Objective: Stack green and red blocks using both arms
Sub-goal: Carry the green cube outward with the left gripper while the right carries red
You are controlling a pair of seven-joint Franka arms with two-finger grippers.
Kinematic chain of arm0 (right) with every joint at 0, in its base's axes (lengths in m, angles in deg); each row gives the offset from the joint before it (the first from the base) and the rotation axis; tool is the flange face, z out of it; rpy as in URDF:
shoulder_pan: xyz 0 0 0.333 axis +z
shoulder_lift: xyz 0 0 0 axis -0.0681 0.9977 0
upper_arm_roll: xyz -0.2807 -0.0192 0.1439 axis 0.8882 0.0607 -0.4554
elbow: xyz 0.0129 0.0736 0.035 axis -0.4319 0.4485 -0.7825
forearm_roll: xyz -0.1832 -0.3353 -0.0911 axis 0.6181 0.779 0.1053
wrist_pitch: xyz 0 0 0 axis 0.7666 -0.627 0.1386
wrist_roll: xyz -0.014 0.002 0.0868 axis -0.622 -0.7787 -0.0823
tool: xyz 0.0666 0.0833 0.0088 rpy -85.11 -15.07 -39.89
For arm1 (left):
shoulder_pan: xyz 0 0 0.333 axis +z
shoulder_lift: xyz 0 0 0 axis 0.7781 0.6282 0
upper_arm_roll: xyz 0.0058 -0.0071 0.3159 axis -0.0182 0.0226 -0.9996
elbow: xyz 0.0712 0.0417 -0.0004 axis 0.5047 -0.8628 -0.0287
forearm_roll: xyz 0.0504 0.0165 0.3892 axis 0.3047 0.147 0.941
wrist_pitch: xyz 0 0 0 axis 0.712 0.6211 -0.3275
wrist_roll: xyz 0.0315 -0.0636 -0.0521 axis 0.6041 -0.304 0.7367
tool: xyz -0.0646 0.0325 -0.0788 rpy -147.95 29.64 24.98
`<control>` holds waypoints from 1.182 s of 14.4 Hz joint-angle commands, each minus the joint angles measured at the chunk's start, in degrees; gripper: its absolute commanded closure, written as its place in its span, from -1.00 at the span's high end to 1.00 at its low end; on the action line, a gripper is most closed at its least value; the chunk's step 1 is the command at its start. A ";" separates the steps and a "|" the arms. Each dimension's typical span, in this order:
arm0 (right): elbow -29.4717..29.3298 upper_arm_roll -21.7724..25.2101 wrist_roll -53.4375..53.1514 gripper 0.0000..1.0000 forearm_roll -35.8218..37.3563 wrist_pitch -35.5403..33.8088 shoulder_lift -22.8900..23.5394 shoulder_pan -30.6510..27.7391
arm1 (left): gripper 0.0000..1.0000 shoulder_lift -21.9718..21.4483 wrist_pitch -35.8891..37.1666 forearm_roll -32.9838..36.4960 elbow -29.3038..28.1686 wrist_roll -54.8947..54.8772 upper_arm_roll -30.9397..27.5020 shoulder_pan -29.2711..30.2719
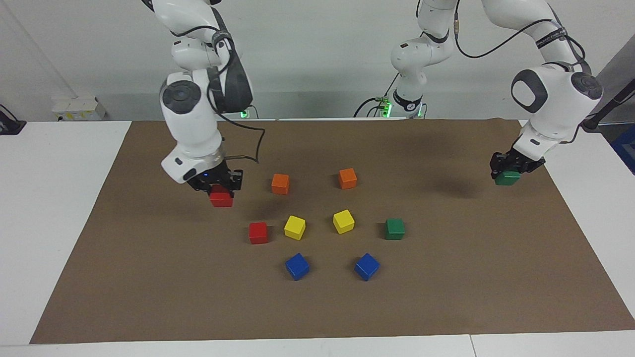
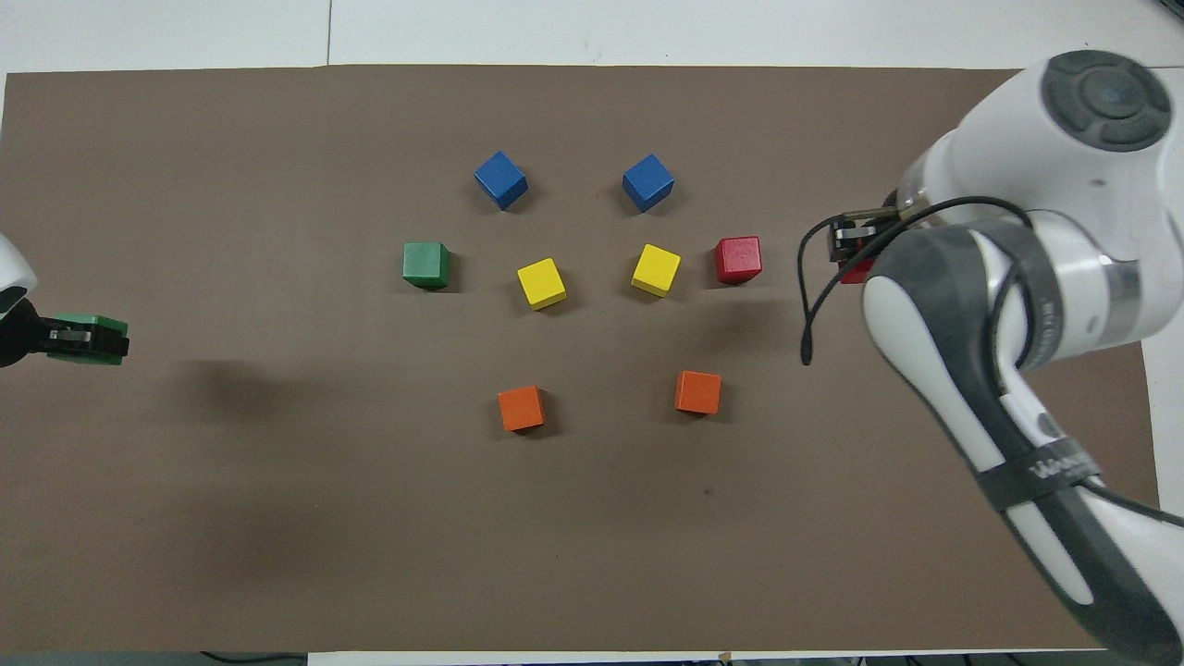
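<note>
Right claw: the right gripper (image 1: 218,191) is up in the air and squeezed tight on a red block (image 1: 221,199). It hangs over bare brown mat (image 1: 149,277) toward the right arm's end of the table.
Left claw: the left gripper (image 1: 508,171) is up in the air too, squeezed tight on a green block (image 1: 507,178). It hangs over the mat's edge at the left arm's end of the table.
Other red block: the second red block (image 1: 258,232) sits flat on the mat. It is near the right claw, a bit toward the middle of the table and lower than the block in the claw.
Other green block: the second green block (image 1: 395,228) sits flat on the mat, well apart from the left claw, toward the middle of the table.
Not for us: the yellow blocks (image 1: 294,227), blue blocks (image 1: 297,266) and orange blocks (image 1: 280,183) lie between the two claws.
Step now: I think each arm is carrying its block away from its twin, toward its own end of the table.
Do it well: bring each claw over bare mat at its own side first. Go down slowly till the block touches the mat, then let go. Lift straight up so the block is not bumped.
Watch out: the yellow block is just beside the red one on the mat, so the right claw should keep from knocking it.
</note>
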 commanded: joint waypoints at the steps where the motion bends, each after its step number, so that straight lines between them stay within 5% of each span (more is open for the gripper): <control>1: 0.05 -0.46 10.44 -1.00 -0.54 0.99 0.93 -6.13 | -1.00 -1.89 -7.36 -1.13 -6.70 -2.40 0.68 2.10; 10: 14.02 -0.46 13.11 -1.00 -0.54 20.14 0.40 -10.10 | -1.00 0.83 -19.33 -1.13 -15.33 -3.46 0.68 3.34; 17: 16.76 -0.46 14.42 -1.00 -0.54 24.46 1.90 -12.56 | -1.00 3.12 -24.00 -1.13 -16.92 -2.93 0.68 3.43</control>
